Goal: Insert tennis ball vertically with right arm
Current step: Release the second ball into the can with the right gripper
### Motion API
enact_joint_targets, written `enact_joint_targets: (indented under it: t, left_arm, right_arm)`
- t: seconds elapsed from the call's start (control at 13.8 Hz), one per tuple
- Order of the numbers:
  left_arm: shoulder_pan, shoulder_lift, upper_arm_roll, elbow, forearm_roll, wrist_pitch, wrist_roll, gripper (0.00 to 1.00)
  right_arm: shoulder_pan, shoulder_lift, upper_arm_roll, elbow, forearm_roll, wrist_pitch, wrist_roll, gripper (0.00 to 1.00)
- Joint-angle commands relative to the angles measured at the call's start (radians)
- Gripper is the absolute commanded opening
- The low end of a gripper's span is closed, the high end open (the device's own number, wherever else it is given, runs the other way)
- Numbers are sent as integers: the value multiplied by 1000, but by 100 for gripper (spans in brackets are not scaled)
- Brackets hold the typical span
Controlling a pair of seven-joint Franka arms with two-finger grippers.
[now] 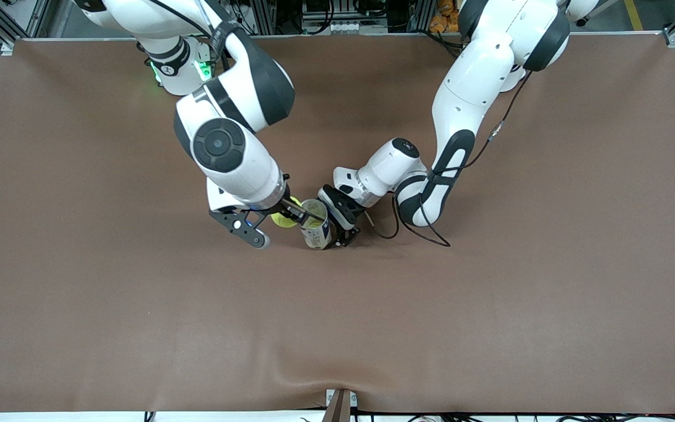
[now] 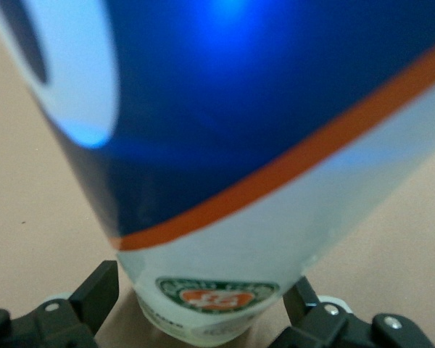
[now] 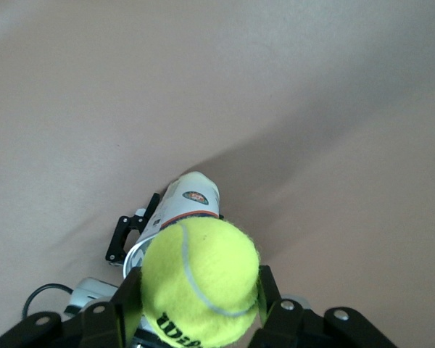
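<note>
Front view: an upright ball can is seen mid-table, with the left gripper at its side, jaws spread wide round the can body. The right gripper is positioned over the can's rim, jaws clamped on the tennis ball; the ball is not yet inside, it sits just beside and partly above the can's open mouth, toward the right arm's end of the table.

Left wrist view: the frame is filled w/ the can's blue, white and orange label; both fingers are seen either side of the can near its base.

Right wrist view: the ball is gripped between the pads, can lower down and off to its left.

Risks, as judged: the ball appears offset from the mouth, so a drop could catch the rim and bounce off. If pressed down off-centre, the can could be tipped or twisted between the left jaws.
</note>
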Motion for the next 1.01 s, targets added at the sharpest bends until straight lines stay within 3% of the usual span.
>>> enact_joint_targets:
  t: [0.0,0.51,0.58,0.65,0.72,0.94]
  left_arm:
    - [-3,-41,5,-42,30,-15,-44,100]
    - [-1,-41,5,-44,30,-9,-44,100]
    - [-1,-39,5,-44,30,-9,-44,100]
    - [-1,-41,5,-44,30,-9,-42,100]
    - [-1,-41,5,-44,30,-9,-42,100]
    - [-1,-41,5,-45,30,-7,-42,100]
  right_arm:
    - [28,27,-10,16,11,0,51,0]
    - [54,47,-10,15,13,20,79,0]
    - [54,52,-10,15,11,21,78,17]
    - [52,53,-10,15,13,37,79,51]
    - [54,54,-10,13,11,61,84,100]
    - [59,54,-10,11,6,74,147,100]
